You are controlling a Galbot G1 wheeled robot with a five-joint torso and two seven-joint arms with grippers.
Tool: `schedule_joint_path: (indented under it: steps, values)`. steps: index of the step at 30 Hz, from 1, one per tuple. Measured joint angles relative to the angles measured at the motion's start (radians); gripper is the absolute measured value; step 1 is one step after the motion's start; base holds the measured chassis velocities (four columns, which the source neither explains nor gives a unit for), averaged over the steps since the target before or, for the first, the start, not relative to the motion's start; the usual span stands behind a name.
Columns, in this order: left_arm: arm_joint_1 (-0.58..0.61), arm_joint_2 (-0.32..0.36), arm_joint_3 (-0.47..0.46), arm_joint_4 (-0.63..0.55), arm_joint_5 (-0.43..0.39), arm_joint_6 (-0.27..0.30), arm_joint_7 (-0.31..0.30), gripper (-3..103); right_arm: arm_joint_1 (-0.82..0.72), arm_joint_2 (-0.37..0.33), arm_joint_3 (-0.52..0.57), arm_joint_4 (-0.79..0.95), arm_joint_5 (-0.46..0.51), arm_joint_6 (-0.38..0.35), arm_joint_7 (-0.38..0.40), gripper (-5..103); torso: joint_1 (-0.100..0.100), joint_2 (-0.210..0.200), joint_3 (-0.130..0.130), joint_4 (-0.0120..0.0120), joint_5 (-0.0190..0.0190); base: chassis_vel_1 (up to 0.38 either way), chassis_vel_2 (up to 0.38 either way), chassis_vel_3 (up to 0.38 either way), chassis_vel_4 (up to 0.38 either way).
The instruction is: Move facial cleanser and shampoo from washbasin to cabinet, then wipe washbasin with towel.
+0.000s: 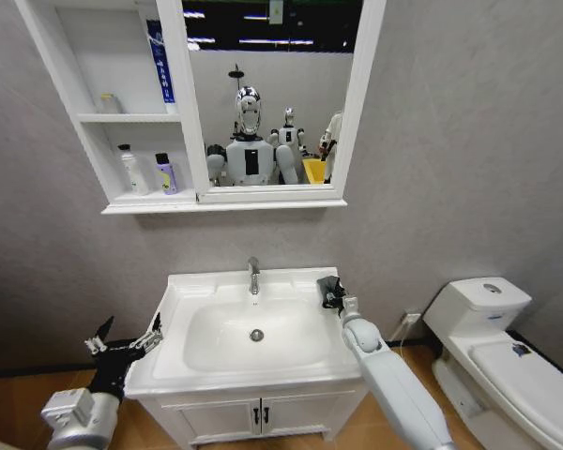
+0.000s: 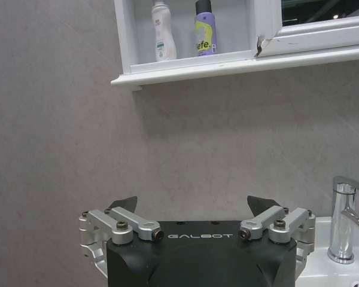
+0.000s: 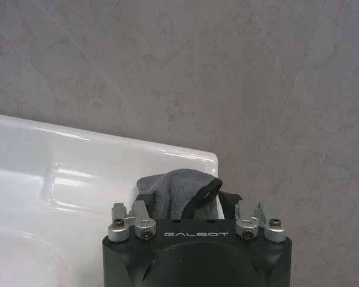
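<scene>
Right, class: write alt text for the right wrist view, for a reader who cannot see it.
The black right gripper stands open around a small bunched dark grey towel lying on the back corner of the glossy white ceramic washbasin. Behind them rises a mottled grey wall.

A grey, faintly marbled wall (image 1: 450, 141) fills the far side of the room. At the right stands a white toilet (image 1: 493, 352), its lid shut. A white socket (image 1: 412, 319) sits low on the wall just left of it. Wood-toned floor (image 1: 19, 403) shows at near left, with a dark skirting strip along the wall's foot.
</scene>
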Motion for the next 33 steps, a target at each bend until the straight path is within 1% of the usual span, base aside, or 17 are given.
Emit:
schedule_joint_path:
  steps: [2, 3, 5, 6, 9, 16, 18, 20, 21, 23, 24, 26, 27, 28, 30, 31, 33]
  values:
    - [0.0, 0.0, 0.0, 0.0, 0.0, 0.0, 0.0, 100, -0.001, -0.01, 0.0, 0.012, -0.012, 0.006, -0.006, 69, 0.0, 0.0, 0.0, -0.0001, 0.0, 0.0, 0.0, 0.0, 0.0]
    - [0.0, 0.0, 0.0, 0.0, 0.0, 0.0, 0.0, 100, -0.001, -0.01, 0.0, 0.012, -0.012, 0.006, -0.006, 69, 0.0, 0.0, 0.0, -0.0001, 0.0, 0.0, 0.0, 0.0, 0.0]
    - [0.0, 0.0, 0.0, 0.0, 0.0, 0.0, 0.0, 100, -0.002, -0.02, 0.005, 0.026, -0.025, 0.012, -0.007, 80, 0.0, 0.0, 0.0, 0.0, 0.0001, 0.0, 0.0, 0.0, 0.0]
    - [0.0, 0.0, 0.0, 0.0, 0.0, 0.0, 0.0, 100, -0.002, -0.02, 0.005, 0.026, -0.025, 0.012, -0.007, 80, 0.0, 0.0, 0.0, 0.0, 0.0001, 0.0, 0.0, 0.0, 0.0]
    - [0.0, 0.0, 0.0, 0.0, 0.0, 0.0, 0.0, 100, -0.01, -0.055, 0.011, 0.077, -0.034, 0.016, -0.008, 95, 0.0, 0.0, 0.0, -0.0001, -0.0001, 0.0, 0.0, 0.0, 0.0]
    - [0.0, 0.0, 0.0, 0.0, 0.0, 0.0, 0.0, 100, -0.063, -0.112, 0.06, 0.221, -0.046, 0.014, 0.024, 100, 0.0, 0.0, 0.0, 0.0001, 0.0001, 0.0, 0.0, 0.0, 0.0]
    - [0.0, 0.0, 0.0, 0.0, 0.0, 0.0, 0.0, 100, -0.096, -0.129, 0.084, 0.288, -0.027, 0.008, 0.036, 100, 0.0, 0.0, 0.0, 0.0, -0.0001, 0.0, 0.0, 0.0, 0.0]
    - [0.0, 0.0, 0.0, 0.0, 0.0, 0.0, 0.0, 100, -0.184, -0.159, 0.13, 0.424, 0.039, -0.012, 0.06, 100, 0.0, 0.0, 0.0, 0.0001, -0.0004, 0.0, 0.0, 0.0, 0.0]
    - [0.0, 0.0, 0.0, 0.0, 0.0, 0.0, 0.0, 100, -0.184, -0.159, 0.13, 0.424, 0.039, -0.012, 0.06, 100, 0.0, 0.0, 0.0, 0.0001, -0.0004, 0.0, 0.0, 0.0, 0.0]
    - [0.0, 0.0, 0.0, 0.0, 0.0, 0.0, 0.0, 100, -0.31, -0.169, 0.167, 0.571, 0.09, -0.021, 0.085, 100, 0.0, 0.0, 0.0, -0.0002, 0.0, 0.0, 0.0, 0.0, 0.0]
    - [0.0, 0.0, 0.0, 0.0, 0.0, 0.0, 0.0, 100, -0.31, -0.169, 0.167, 0.571, 0.09, -0.021, 0.085, 100, 0.0, 0.0, 0.0, -0.0002, 0.0, 0.0, 0.0, 0.0, 0.0]
    - [0.0, 0.0, 0.0, 0.0, 0.0, 0.0, 0.0, 100, -0.434, -0.138, 0.187, 0.712, 0.106, -0.025, 0.105, 100, 0.0, 0.0, 0.0, -0.0002, -0.0002, 0.0, 0.0, 0.0, 0.0]
    - [0.0, 0.0, 0.0, 0.0, 0.0, 0.0, 0.0, 100, -0.434, -0.138, 0.187, 0.712, 0.106, -0.025, 0.105, 100, 0.0, 0.0, 0.0, -0.0002, -0.0002, 0.0, 0.0, 0.0, 0.0]
    - [0.0, 0.0, 0.0, 0.0, 0.0, 0.0, 0.0, 100, -0.48, -0.11, 0.188, 0.766, 0.104, -0.027, 0.114, 100, 0.0, 0.0, 0.0, -0.0002, 0.0, 0.0, 0.0, 0.0, 0.0]
    - [0.0, 0.0, 0.0, 0.0, 0.0, 0.0, 0.0, 100, -0.56, -0.042, 0.181, 0.851, 0.066, -0.038, 0.127, 100, 0.0, 0.0, 0.0, 0.0, -0.0001, 0.0, 0.0, 0.0, 0.0]
    - [0.0, 0.0, 0.0, 0.0, 0.0, 0.0, 0.0, 100, -0.56, -0.042, 0.181, 0.851, 0.066, -0.038, 0.127, 100, 0.0, 0.0, 0.0, 0.0, -0.0001, 0.0, 0.0, 0.0, 0.0]
    - [0.0, 0.0, 0.0, 0.0, 0.0, 0.0, 0.0, 100, -0.641, 0.016, 0.174, 0.909, -0.009, -0.038, 0.129, 100, 0.0, 0.0, 0.0, -0.0001, 0.0, 0.0, 0.0, 0.0, 0.0]
